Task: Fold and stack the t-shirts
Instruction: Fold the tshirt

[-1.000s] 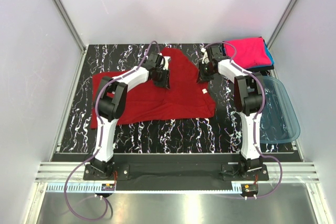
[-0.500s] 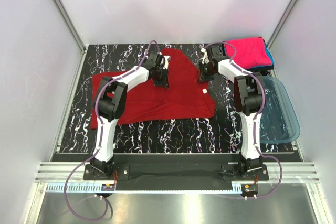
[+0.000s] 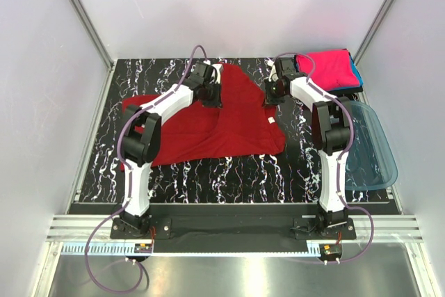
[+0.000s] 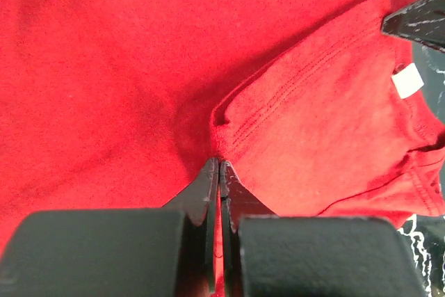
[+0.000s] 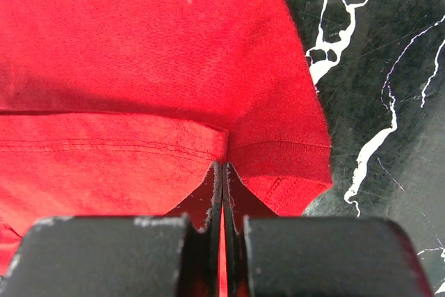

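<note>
A dark red t-shirt (image 3: 208,126) lies spread and partly folded on the black marbled table (image 3: 104,165). Its small white neck label (image 3: 270,121) shows near its right edge, and in the left wrist view (image 4: 407,79). My left gripper (image 3: 211,93) is shut on a fold of the red cloth (image 4: 278,123) at the shirt's far side. My right gripper (image 3: 270,95) is shut on the shirt's hemmed edge (image 5: 278,154) at the far right. A folded pink t-shirt (image 3: 327,67) lies on a teal-blue one (image 3: 356,73) at the back right corner.
A translucent blue plastic tub (image 3: 368,145) sits at the table's right edge beside the right arm. White walls and metal frame posts close in the table on three sides. Bare marbled table (image 5: 389,88) shows right of the shirt's edge.
Both grippers have moved toward the far side, the left one farther, carrying the pinched red cloth. The shirt's left part lies about as wide as before.
</note>
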Controlling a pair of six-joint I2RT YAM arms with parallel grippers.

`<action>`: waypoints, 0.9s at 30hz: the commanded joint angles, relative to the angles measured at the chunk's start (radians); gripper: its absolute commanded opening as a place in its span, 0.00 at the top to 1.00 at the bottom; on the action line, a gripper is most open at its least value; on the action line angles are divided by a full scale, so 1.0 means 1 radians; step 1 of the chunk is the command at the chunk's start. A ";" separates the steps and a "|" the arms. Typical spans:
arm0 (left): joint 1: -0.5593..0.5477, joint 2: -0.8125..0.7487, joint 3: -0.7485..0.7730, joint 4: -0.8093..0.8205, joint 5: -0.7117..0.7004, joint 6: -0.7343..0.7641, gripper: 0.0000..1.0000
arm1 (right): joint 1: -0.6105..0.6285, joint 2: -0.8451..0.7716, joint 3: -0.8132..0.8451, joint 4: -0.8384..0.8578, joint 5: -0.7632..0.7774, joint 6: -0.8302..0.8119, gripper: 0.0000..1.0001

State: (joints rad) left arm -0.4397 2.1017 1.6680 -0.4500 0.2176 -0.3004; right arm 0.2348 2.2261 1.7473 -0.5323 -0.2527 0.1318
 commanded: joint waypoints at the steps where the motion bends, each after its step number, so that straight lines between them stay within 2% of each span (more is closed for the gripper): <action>1: 0.002 -0.063 0.007 0.036 -0.055 -0.019 1.00 | 0.005 -0.060 0.038 -0.001 0.007 0.009 1.00; 7: 0.001 -0.072 -0.025 0.037 -0.118 -0.031 1.00 | 0.005 -0.052 0.075 0.008 -0.013 0.019 1.00; 27: 0.002 -0.097 -0.093 0.076 -0.182 -0.071 1.00 | 0.031 0.000 0.129 0.101 -0.025 -0.024 1.00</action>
State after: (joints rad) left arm -0.4397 2.0632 1.5799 -0.4229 0.0765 -0.3630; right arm 0.2558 2.2250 1.8278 -0.4931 -0.2569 0.1310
